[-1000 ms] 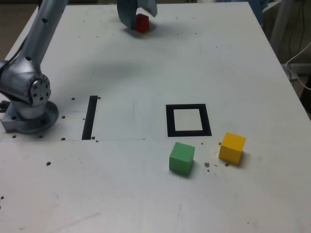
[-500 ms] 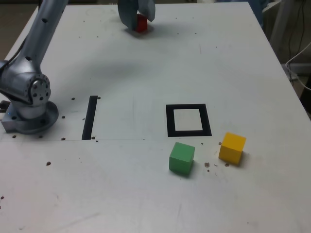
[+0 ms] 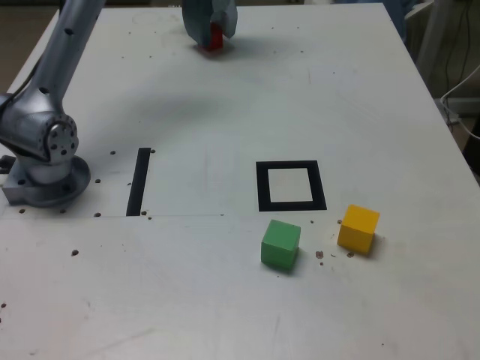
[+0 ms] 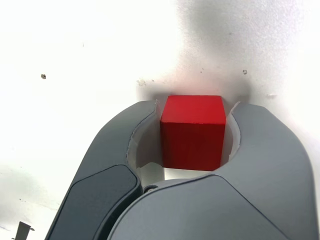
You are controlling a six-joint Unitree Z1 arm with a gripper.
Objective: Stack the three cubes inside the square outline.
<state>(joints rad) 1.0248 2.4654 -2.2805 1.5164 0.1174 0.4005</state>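
The red cube (image 4: 192,131) sits at the table's far edge, about twelve o'clock in the exterior view, upright on the surface with a grey jaw pressed against each of two opposite faces. The square outline (image 3: 291,164), a thick black frame with a pale centre, lies flat near the middle. The green cube (image 3: 280,244) rests at the frame's six o'clock, just beside it. The yellow cube (image 3: 358,228) stands at its four o'clock, apart from the green one.

The white tabletop (image 3: 225,112) carries a green cube (image 3: 280,244) and yellow cube (image 3: 358,228) at lower right, a black square outline (image 3: 291,185) mid-frame, and a red cube (image 3: 214,37) at top.
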